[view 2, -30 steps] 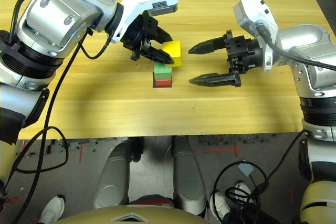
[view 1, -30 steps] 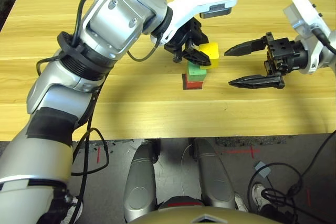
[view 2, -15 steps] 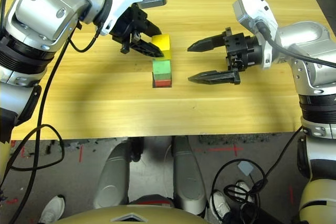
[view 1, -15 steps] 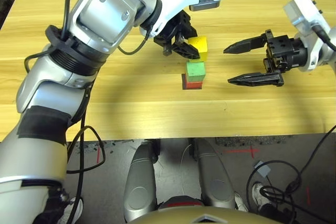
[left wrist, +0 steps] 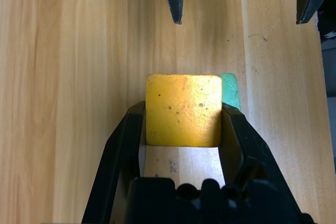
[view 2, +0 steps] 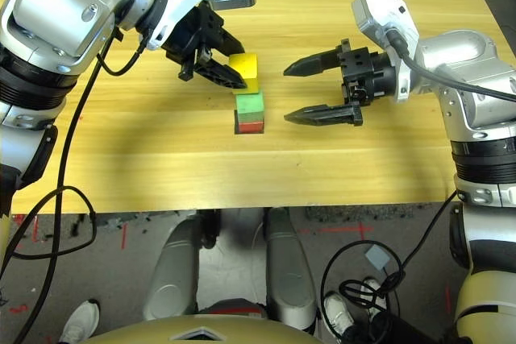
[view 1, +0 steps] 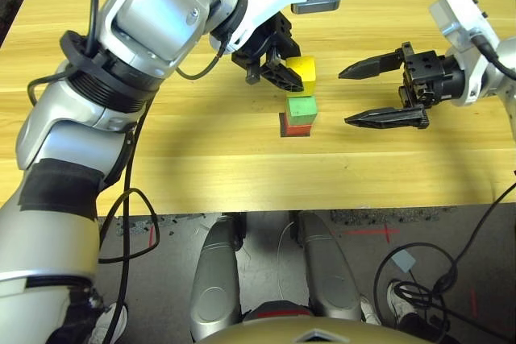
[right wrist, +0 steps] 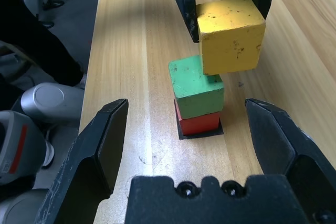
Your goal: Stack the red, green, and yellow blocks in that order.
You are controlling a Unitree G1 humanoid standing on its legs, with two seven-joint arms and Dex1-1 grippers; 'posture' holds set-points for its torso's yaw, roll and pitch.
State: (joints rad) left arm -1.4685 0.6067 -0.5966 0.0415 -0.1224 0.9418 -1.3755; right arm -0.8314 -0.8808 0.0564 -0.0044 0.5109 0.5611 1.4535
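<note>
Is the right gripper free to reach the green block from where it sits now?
Probably yes. The right gripper is open, level with the stack, with bare table between it and the green block. But the left gripper holds the yellow block just above, so the two could clash.

The stack of green block point(right wrist: 196, 86) on red block point(right wrist: 199, 121) stands mid-table, with the yellow block point(view 1: 302, 72) held in the air at its 12 o'clock by the left gripper point(view 1: 282, 70), whose arm blocks approach from 10 to 12 o'clock. At 3 o'clock the right gripper point(view 2: 321, 88) hangs with fingers spread wide, apart from the stack. Bare table point(view 1: 201, 167) lies free from 4 through 9 o'clock.
</note>
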